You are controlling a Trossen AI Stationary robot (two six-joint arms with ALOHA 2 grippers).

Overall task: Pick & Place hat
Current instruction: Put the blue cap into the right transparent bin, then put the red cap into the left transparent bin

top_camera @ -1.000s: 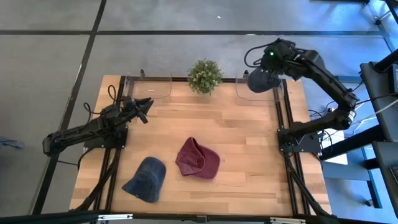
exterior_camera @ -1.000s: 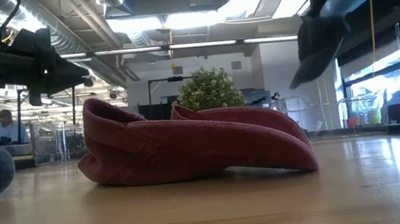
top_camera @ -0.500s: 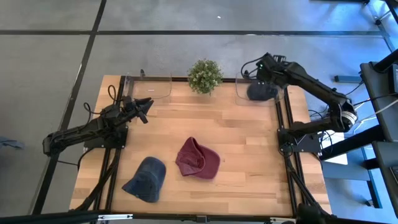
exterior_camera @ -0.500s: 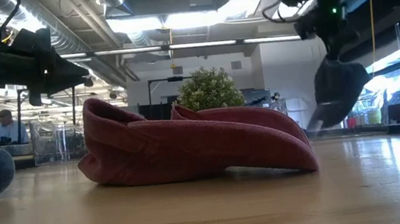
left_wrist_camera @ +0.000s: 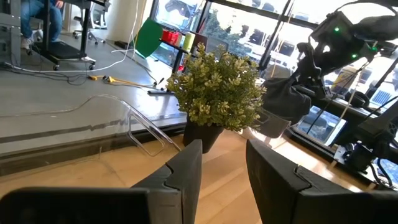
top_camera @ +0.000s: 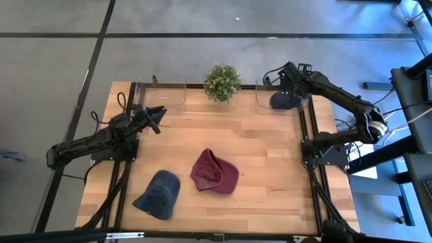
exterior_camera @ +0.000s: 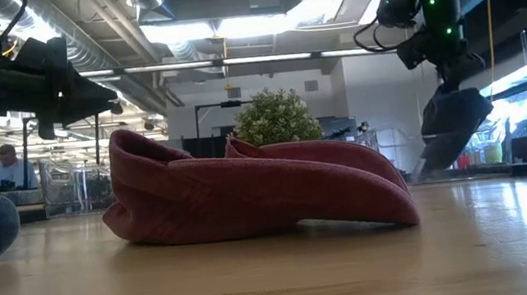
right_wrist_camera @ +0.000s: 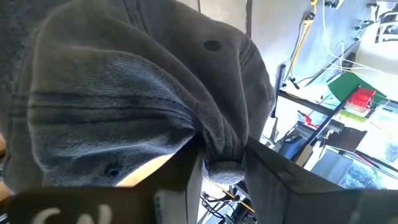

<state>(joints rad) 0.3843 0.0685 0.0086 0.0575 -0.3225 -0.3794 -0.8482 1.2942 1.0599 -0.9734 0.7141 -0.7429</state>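
Note:
My right gripper [top_camera: 291,82] is shut on a dark grey cap [top_camera: 282,100] at the table's far right, over a clear plastic stand [top_camera: 263,102]. The cap also shows in the low view [exterior_camera: 450,125], the right wrist view [right_wrist_camera: 124,93] and the left wrist view [left_wrist_camera: 283,102]. A red cap [top_camera: 214,172] lies on the table's middle and a blue cap [top_camera: 158,194] near the front left, both resting on their crowns and brims. My left gripper [top_camera: 158,115] waits open and empty at the far left. My right gripper pinches a bunched fold of the grey cap's crown [right_wrist_camera: 221,163] between its two fingers. The fingers come from above, pointing down. The cap hangs below them [exterior_camera: 448,135], slack. Whether its lower end touches the stand or the table, I cannot tell.
A potted plant [top_camera: 223,82] stands at the far edge's middle, between two clear stands; the left one [top_camera: 165,94] is bare. Bare wood lies between the red cap and the far edge. A person sits in the room beyond [exterior_camera: 6,164].
My right gripper has gone down at the table's far right with the grey cap still held. The cap has come down from high above the table to hang low over the clear stand.

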